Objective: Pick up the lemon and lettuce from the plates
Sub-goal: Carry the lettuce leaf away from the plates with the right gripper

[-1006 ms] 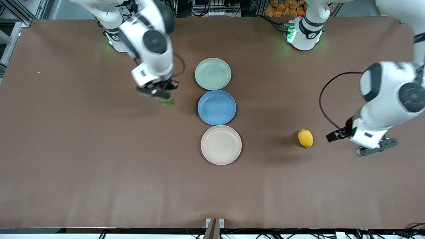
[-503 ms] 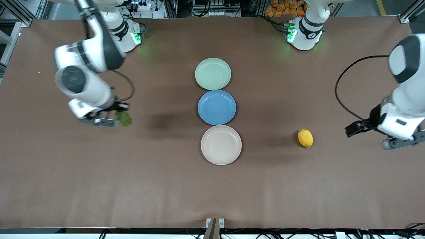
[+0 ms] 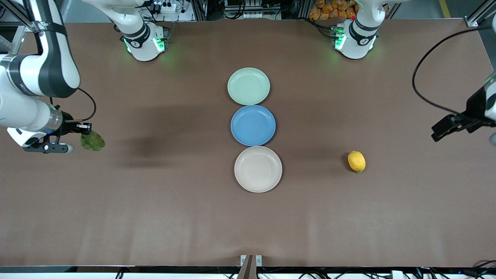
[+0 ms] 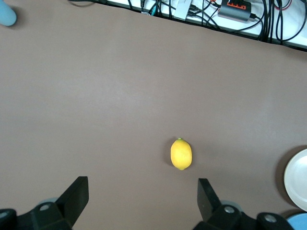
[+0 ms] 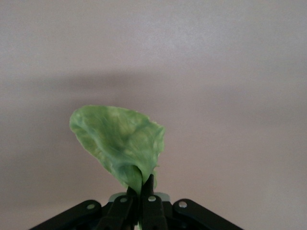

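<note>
The lemon (image 3: pixel 356 161) lies on the bare table, beside the beige plate (image 3: pixel 258 169) toward the left arm's end. It also shows in the left wrist view (image 4: pixel 181 154). My left gripper (image 4: pixel 142 203) is open and empty, in the air above the table past the lemon, the arm behind it mostly cut off in the front view. My right gripper (image 3: pixel 79 134) is shut on the lettuce (image 3: pixel 92 140) by its stem, over the table at the right arm's end. The lettuce (image 5: pixel 120 141) hangs from the shut right gripper (image 5: pixel 140 189). The mint green plate (image 3: pixel 248 86) and the beige plate are empty.
An empty blue plate (image 3: pixel 253 125) sits between the mint green and beige plates, in a row at the table's middle. The beige plate's rim (image 4: pixel 296 178) shows in the left wrist view. The arms' bases (image 3: pixel 141 38) stand along the table's edge.
My right arm has swung from beside the plates toward its end of the table with the lettuce in its grip. My left arm has drawn away from the lemon toward its own end.
</note>
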`<state>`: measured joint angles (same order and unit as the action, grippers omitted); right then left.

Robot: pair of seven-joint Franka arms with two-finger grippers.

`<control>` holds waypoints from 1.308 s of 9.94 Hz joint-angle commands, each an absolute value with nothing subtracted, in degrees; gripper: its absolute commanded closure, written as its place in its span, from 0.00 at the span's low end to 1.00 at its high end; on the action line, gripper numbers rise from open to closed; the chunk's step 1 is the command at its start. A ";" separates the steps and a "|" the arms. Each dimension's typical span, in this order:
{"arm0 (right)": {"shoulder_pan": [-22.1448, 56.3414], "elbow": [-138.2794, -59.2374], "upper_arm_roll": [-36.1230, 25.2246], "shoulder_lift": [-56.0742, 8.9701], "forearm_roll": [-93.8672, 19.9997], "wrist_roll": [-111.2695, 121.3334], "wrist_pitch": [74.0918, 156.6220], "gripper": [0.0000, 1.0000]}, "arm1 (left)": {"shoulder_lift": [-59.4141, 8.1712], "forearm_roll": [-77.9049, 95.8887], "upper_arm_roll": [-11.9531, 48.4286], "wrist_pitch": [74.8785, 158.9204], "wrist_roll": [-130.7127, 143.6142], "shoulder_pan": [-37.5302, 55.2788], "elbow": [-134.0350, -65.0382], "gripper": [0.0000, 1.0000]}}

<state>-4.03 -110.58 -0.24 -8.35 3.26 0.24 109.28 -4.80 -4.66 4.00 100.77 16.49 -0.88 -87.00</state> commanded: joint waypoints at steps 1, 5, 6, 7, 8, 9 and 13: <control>-5.00 -116.00 0.18 -9.22 1.49 1.05 117.12 1.00 | -2.03 -4.92 3.43 99.14 13.80 -0.79 -88.15 0.00; -5.62 -124.16 0.18 -15.98 1.49 1.05 137.82 1.00 | -1.84 -5.01 3.52 95.90 13.80 -1.05 -87.89 0.00; -5.71 -126.02 0.18 -17.91 1.58 1.05 143.56 1.00 | -1.85 -5.01 3.60 95.89 13.80 -1.05 -87.80 0.00; -5.97 -127.25 0.18 -20.37 1.50 1.05 148.57 1.00 | -1.85 -5.01 3.60 95.89 13.80 -1.05 -87.63 0.00; -6.15 -127.79 0.18 -22.65 1.49 1.05 152.97 1.00 | -1.85 -5.01 3.52 95.89 13.80 -1.05 -87.63 0.00; -6.15 -127.88 0.18 -25.20 1.49 0.97 156.67 1.00 | -1.85 -5.01 3.43 95.89 13.71 -1.05 -87.63 0.00; -5.98 -127.88 0.18 -27.16 1.50 0.18 159.70 0.01 | -1.85 -5.10 3.43 95.89 13.71 -1.41 -87.54 0.00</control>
